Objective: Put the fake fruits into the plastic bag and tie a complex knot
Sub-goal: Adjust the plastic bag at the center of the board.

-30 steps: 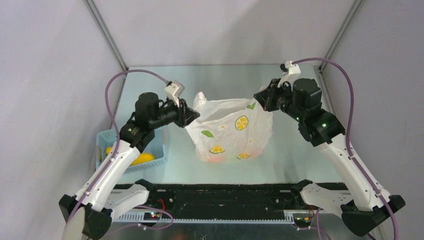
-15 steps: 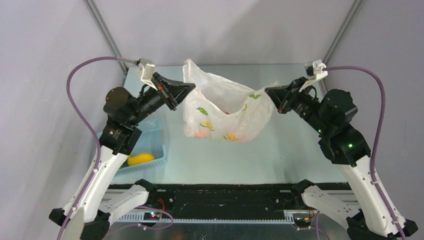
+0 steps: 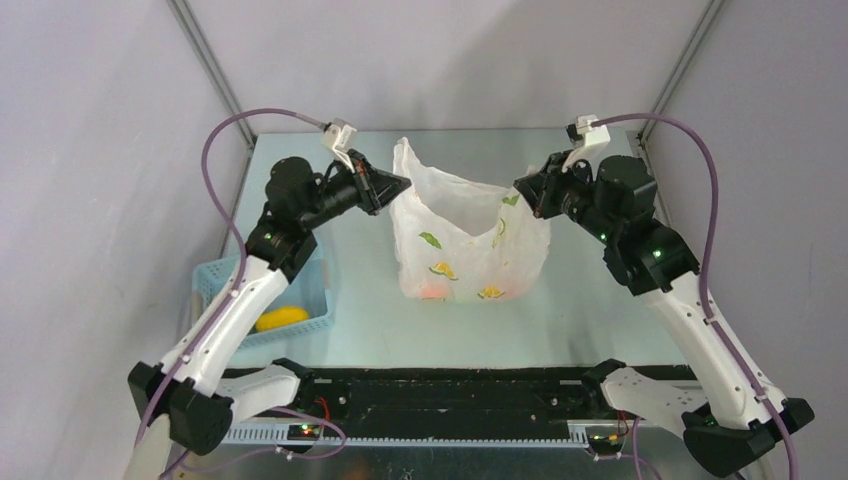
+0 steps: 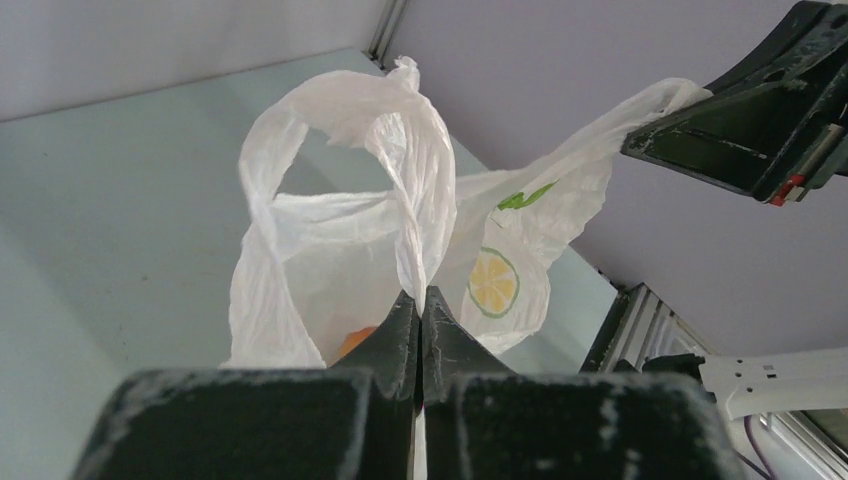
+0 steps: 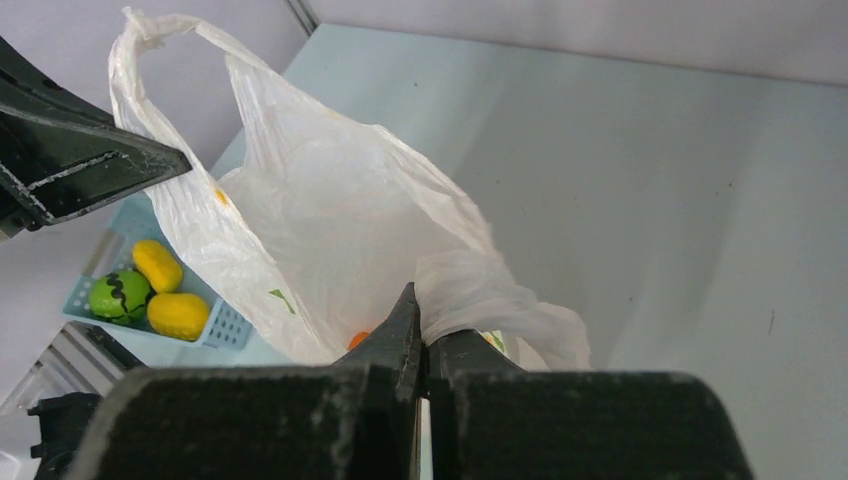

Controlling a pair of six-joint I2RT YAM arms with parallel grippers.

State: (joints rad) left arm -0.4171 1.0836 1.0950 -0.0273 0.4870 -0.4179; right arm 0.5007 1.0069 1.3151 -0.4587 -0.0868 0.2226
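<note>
The plastic bag (image 3: pixel 465 245), white with lemon-slice prints, hangs open between my two grippers, its bottom low at the table. My left gripper (image 3: pixel 402 186) is shut on the bag's left handle (image 4: pixel 400 140), a twisted loop rising above the jaws. My right gripper (image 3: pixel 521 191) is shut on the bunched right edge of the bag (image 5: pixel 470 285). Fake fruits (image 3: pixel 433 291) show orange-red through the bag's bottom, and one orange piece (image 4: pixel 354 341) peeks beside the left jaws. No knot shows.
A light blue basket (image 3: pixel 312 285) stands at the left of the table with a yellow fruit (image 3: pixel 281 318) in it. The right wrist view shows two yellow fruits (image 5: pixel 176 314) and a green one (image 5: pixel 118 296) there. Walls close in behind and beside.
My left gripper shut on the handle. Both arms lifted the bag high and stretched it, then came back down and inward, so the bag now hangs lower.
</note>
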